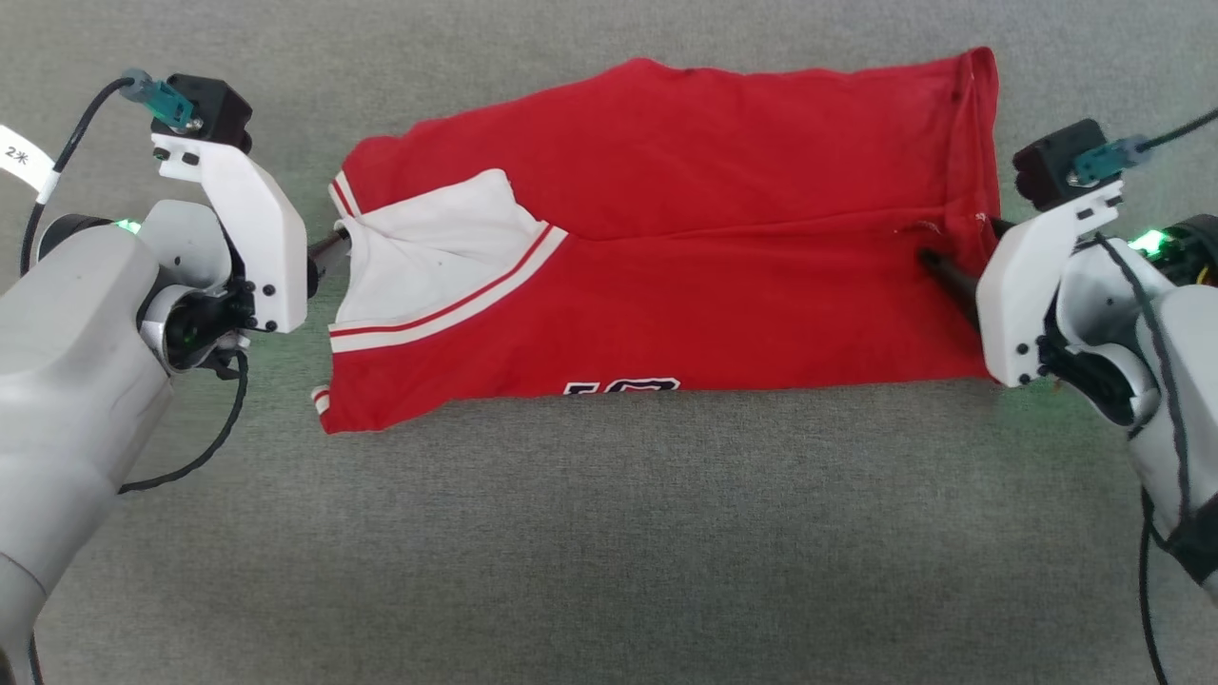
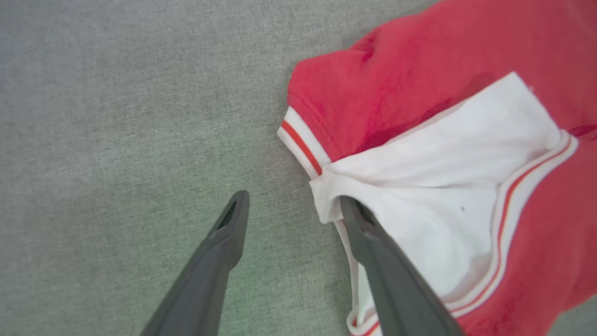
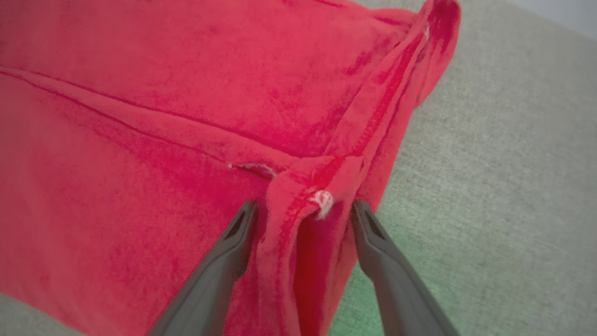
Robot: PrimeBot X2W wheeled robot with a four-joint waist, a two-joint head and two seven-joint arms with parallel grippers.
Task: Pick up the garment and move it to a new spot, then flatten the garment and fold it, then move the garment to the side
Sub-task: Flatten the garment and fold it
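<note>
Red shirt [image 1: 666,238] folded, chest number [image 1: 621,386] half hidden, perhaps 10; left gripper [image 2: 294,200] and right gripper [image 3: 304,205] both spread wide.

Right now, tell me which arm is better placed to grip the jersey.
Likely right. The right gripper, open, straddles a raised hem ridge of the red jersey; the left gripper has just one finger at the edge of the white sleeve.
</note>
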